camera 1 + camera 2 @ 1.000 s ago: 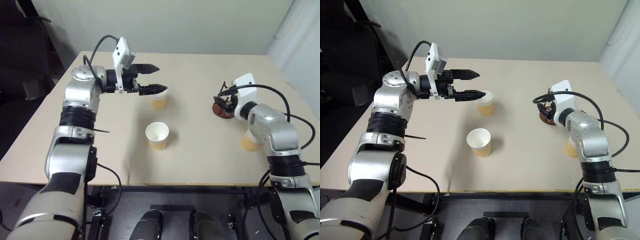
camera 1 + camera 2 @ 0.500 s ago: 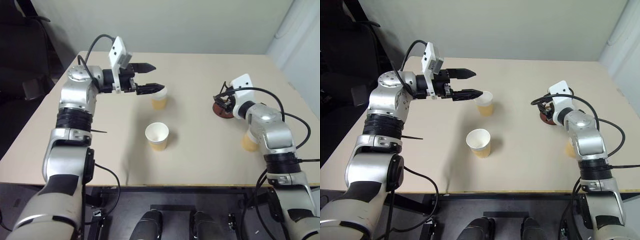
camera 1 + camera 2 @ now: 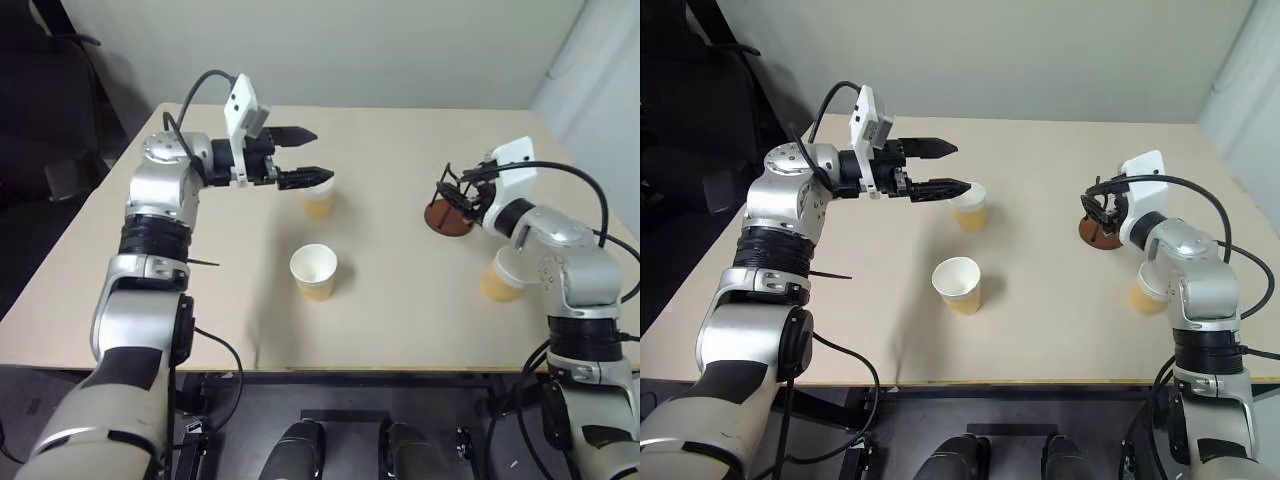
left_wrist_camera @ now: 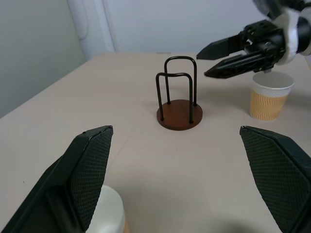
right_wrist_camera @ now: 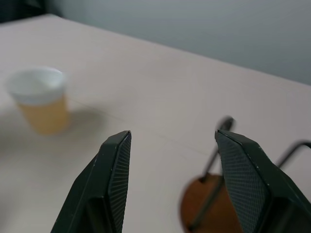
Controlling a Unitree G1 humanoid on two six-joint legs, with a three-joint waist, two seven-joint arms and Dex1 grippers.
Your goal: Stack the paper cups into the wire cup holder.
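Three paper cups stand upright on the table: one (image 3: 319, 200) at the back middle, one (image 3: 314, 272) in the centre, and one (image 3: 500, 278) at the right, partly hidden behind my right forearm. The wire cup holder (image 3: 449, 213) stands empty at the right, with its black loops rising from its brown base (image 4: 179, 115). My left gripper (image 3: 325, 155) is open and empty, level and pointing right, with its lower finger just over the back cup's rim. My right gripper (image 3: 468, 195) is open and empty, hovering right beside the holder, on its right and above its base.
The tan table (image 3: 400, 330) has its front edge close to me and its right edge just beyond my right arm. A dark chair (image 3: 40, 90) stands off the table's left side. A pale wall runs behind the table's far edge.
My right wrist has rolled slightly and drawn a little to the right, uncovering more of the holder. The left arm and the cups have stayed where they were.
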